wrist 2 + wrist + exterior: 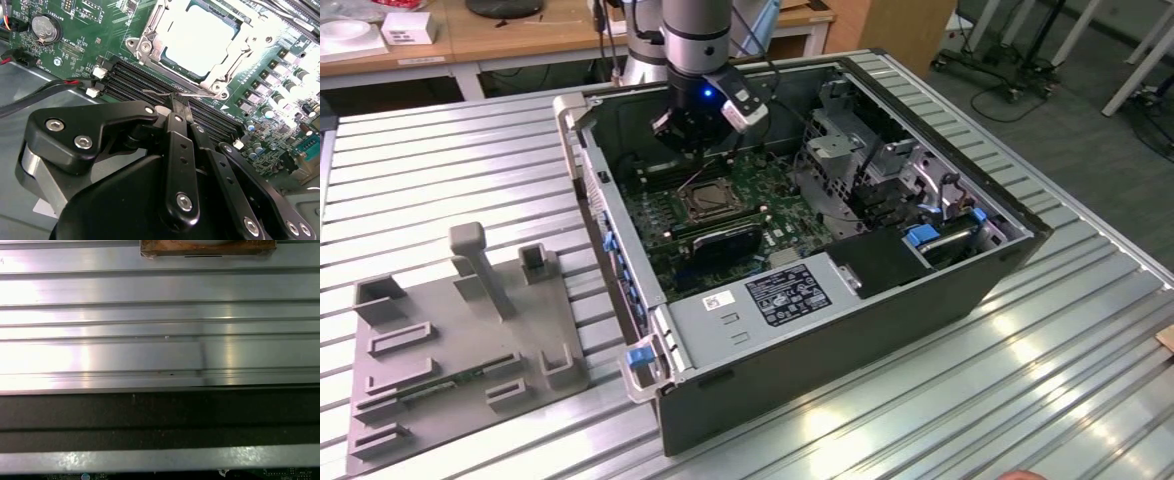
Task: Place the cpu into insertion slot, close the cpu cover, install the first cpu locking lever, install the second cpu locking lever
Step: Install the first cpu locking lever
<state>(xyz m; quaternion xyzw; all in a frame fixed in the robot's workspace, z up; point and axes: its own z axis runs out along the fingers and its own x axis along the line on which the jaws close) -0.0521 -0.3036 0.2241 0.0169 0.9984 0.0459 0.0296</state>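
In the second wrist view the end effector (179,102) is holding its fingers pressed together against a thin locking lever (157,92); whether they are pinching it is hidden. The cpu (200,37) is sitting in the insertion slot (688,196) under the lowered, partly cropped cpu cover (152,27).

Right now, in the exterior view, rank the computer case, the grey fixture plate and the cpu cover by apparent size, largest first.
1. computer case
2. grey fixture plate
3. cpu cover, by far the smallest
The gaps are wide; nearness to the camera changes nothing.
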